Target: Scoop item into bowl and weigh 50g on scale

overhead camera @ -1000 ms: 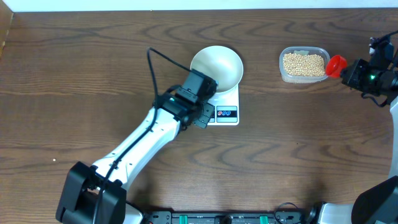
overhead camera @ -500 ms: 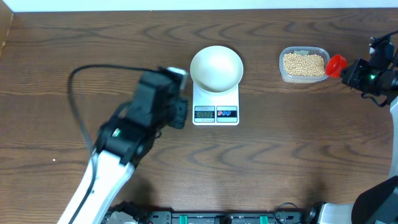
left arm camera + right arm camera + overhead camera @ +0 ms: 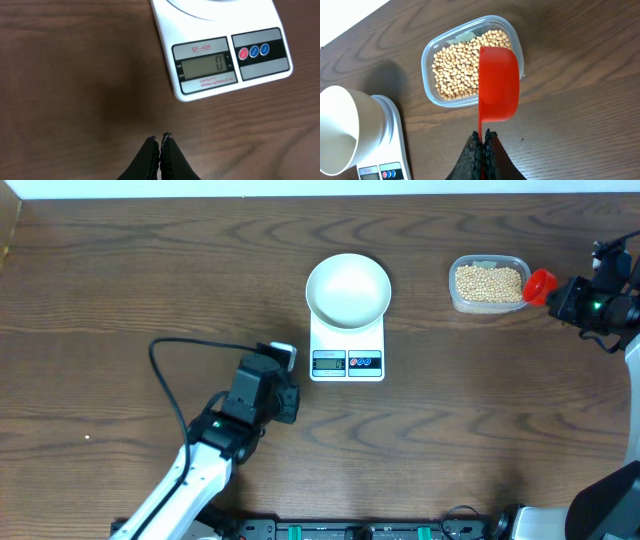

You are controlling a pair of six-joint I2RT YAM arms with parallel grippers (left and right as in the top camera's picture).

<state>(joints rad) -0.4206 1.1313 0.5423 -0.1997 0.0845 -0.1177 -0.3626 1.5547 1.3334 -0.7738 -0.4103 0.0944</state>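
Brown desk point(image 3: 480, 430); white scale point(image 3: 347, 342) lengthwise near-far, display point(image 3: 202, 66) near, reading 0; left hand point(image 3: 160, 137) clenched empty, right hand point(image 3: 482, 134) grasping red scoop point(image 3: 498, 85).

Left gripper point(image 3: 160, 142): fingers pressed together, nothing gripped; arm extended diagonally forward. Right gripper point(image 3: 482, 136): fingers clamped on the handle of a red scoop point(image 3: 498, 82).

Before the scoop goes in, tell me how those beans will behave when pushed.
The beans look small, round and loose, so they will probably roll and flow aside around the red scoop. Heaped scoopfuls may shed some. The clear tub looks light and might slide.
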